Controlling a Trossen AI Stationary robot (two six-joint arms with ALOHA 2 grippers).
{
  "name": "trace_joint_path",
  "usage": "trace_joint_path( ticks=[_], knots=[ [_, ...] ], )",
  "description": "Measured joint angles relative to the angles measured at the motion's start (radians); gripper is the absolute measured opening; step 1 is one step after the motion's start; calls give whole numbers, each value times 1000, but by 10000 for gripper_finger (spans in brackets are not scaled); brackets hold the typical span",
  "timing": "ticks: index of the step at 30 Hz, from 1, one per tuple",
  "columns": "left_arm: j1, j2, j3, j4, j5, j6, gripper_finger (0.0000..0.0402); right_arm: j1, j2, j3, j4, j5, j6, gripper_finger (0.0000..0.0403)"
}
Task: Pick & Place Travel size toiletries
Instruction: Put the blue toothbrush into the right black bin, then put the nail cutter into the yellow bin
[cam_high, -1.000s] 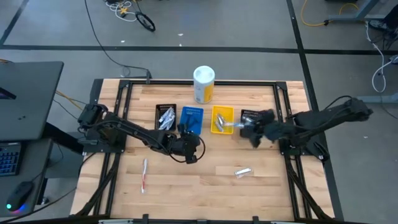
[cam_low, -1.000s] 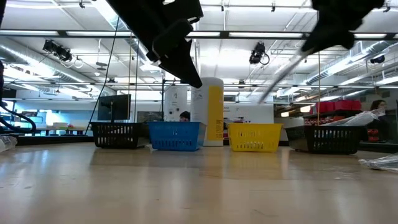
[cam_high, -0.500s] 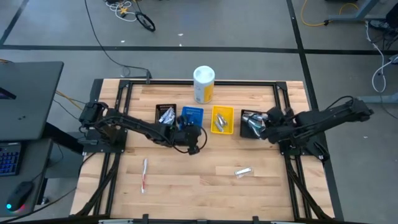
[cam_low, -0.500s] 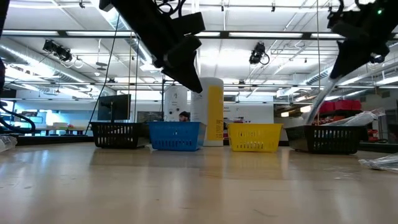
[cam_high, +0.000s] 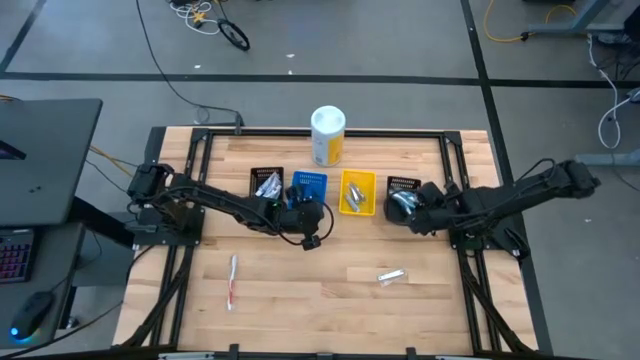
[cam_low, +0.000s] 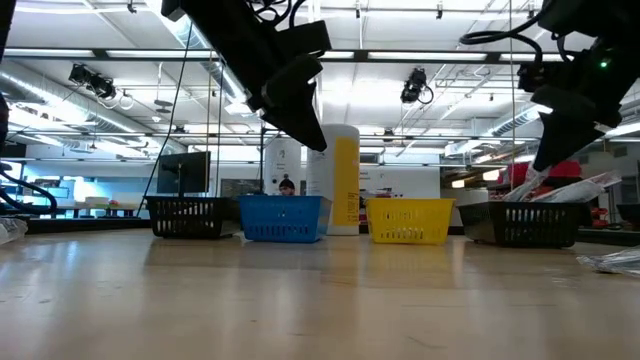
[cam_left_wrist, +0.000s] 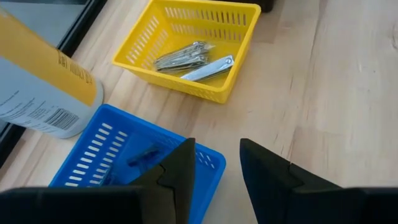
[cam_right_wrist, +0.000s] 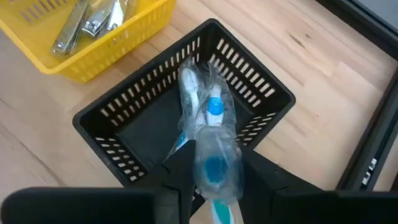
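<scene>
My right gripper (cam_right_wrist: 214, 177) (cam_high: 403, 207) hovers over the right black bin (cam_right_wrist: 249, 87), shut on a blue-and-white toothbrush in a clear wrapper (cam_right_wrist: 208, 118). My left gripper (cam_left_wrist: 217, 174) (cam_high: 308, 222) is open and empty above the near edge of the blue bin (cam_left_wrist: 106, 155), which holds a dark blue item (cam_left_wrist: 144, 155). A red-and-white toothbrush (cam_high: 233, 280) and a small silvery packet (cam_high: 391, 276) lie flat on the table. The yellow bin (cam_left_wrist: 239, 22) holds metal nail clippers (cam_left_wrist: 189, 57). My right gripper pinches the wrapped toothbrush between its two fingers, on the wrapper's handle end (cam_right_wrist: 214, 163). The fingers come from above, slanting down, and lie across the brush. The brush slopes down from the hold, and its head end (cam_right_wrist: 189, 84) reaches into the black bin.
The white-and-yellow canister (cam_high: 327, 135) stands behind the row of bins at the table's far side. The left black bin (cam_high: 266, 185) holds wrapped items. Bare wood lies toward the table's near edge (cam_high: 320, 320). Metal frame rails run along the table's sides.
My right gripper moved from beside the yellow bin toward the table's right and down over the right black bin, carrying the wrapped toothbrush, whose lower end now dips into that bin. My left gripper shifted a little toward the far edge, closer to the blue bin, then stayed.
</scene>
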Motion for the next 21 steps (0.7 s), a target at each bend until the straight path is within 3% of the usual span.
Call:
trace_joint_path(
  ticks=[6,13,16,21],
  knots=[
    [0,0,0,0,4,-8,134,-19,0,11,8,-31,-69,144],
    [-1,-2,10,-37,14,15,134,-34,0,162,55,4,-217,158],
    [-6,-2,56,-169,14,-31,134,-34,0,183,209,-9,-283,158],
    [-27,-2,136,-478,14,-210,134,-34,35,126,629,-119,-517,158]
  ],
)
